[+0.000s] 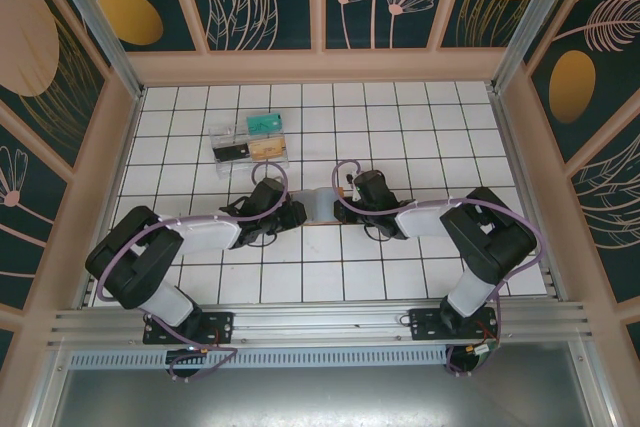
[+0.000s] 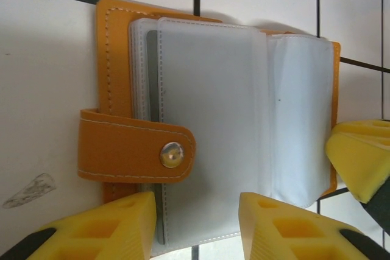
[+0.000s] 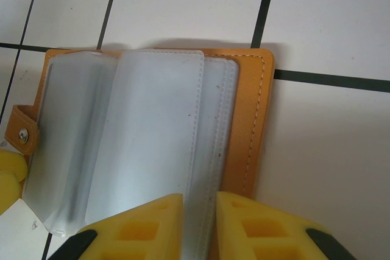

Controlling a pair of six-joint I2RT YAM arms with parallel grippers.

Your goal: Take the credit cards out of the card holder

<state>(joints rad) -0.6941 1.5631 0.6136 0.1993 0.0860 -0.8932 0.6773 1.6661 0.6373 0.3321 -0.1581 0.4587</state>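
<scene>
White tiled table (image 1: pixel 400 277), open orange card holder (image 1: pixel 322 207) lying flat at centre, clear tray (image 1: pixel 225 133) farther back

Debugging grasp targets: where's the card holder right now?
Top view, table centre: the card holder lies open between the left gripper and right gripper, nearer the arm bases than the clear plastic tray.

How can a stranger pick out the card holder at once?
On the white tiled table, look at the middle, between the left claw and the right claw. The card holder lies open there: orange-brown cover, snap strap, cloudy plastic sleeves. The clear tray behind holds teal, black and tan pieces.
</scene>
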